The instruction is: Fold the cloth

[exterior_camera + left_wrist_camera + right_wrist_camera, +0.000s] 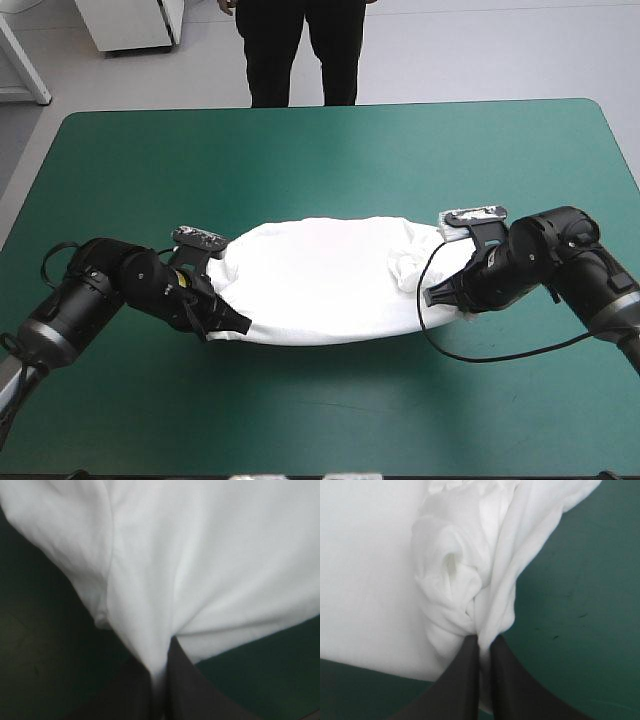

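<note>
While the T-shirt (330, 280) lies stretched across the middle of the high view on the teal-green cover (320, 150), the left gripper (160, 667) and right gripper (485, 641) each pinch one end. The right's bunched hold could slip, or uneven pulling could skew the fold.

We see the T-shirt (320, 280) on the table (300, 150), in mid-frame. The left gripper (235, 322) is at its left end, the right gripper (438, 296) at its right.
</note>
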Controlling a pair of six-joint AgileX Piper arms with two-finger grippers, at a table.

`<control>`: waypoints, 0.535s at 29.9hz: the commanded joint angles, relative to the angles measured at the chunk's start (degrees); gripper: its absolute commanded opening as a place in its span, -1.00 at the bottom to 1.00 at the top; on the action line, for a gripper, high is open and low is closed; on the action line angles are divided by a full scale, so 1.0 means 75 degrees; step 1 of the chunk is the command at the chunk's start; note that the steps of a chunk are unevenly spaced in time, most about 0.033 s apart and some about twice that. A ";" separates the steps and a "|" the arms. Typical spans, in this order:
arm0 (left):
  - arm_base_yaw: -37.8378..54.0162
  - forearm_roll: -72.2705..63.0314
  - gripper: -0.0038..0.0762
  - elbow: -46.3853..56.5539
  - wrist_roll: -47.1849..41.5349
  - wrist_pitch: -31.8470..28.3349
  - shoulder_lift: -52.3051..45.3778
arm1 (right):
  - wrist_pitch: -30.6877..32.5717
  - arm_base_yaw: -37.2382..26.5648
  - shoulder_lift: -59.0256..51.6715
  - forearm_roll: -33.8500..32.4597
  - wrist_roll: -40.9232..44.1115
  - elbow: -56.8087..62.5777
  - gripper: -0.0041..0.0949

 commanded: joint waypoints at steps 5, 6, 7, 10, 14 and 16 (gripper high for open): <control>-0.0050 0.0618 -0.93 -0.1050 -0.0475 -0.0772 -0.0321 | -0.0863 0.0019 -0.0234 -0.0271 0.0102 -0.0747 -0.94; -0.0050 0.0763 -0.93 -0.1118 -0.0540 -0.0892 -0.0272 | -0.1143 0.0019 -0.0234 -0.0400 0.0216 -0.0747 -0.94; -0.0050 0.0933 -0.93 -0.1191 -0.0630 -0.1028 -0.0234 | -0.1432 0.0019 -0.0217 -0.0553 0.0341 -0.0747 -0.94; -0.0034 0.1414 -0.93 -0.1308 -0.0840 -0.1666 -0.0062 | -0.2213 0.0019 -0.0082 -0.1043 0.0704 -0.0747 -0.94; -0.0034 0.1943 -0.93 -0.1341 -0.1125 -0.2577 0.0300 | -0.3076 0.0019 0.0334 -0.1465 0.0951 -0.0747 -0.94; -0.0034 0.2190 -0.93 -0.1341 -0.1142 -0.2902 0.0576 | -0.3494 0.0019 0.0605 -0.1589 0.1016 -0.0759 -0.94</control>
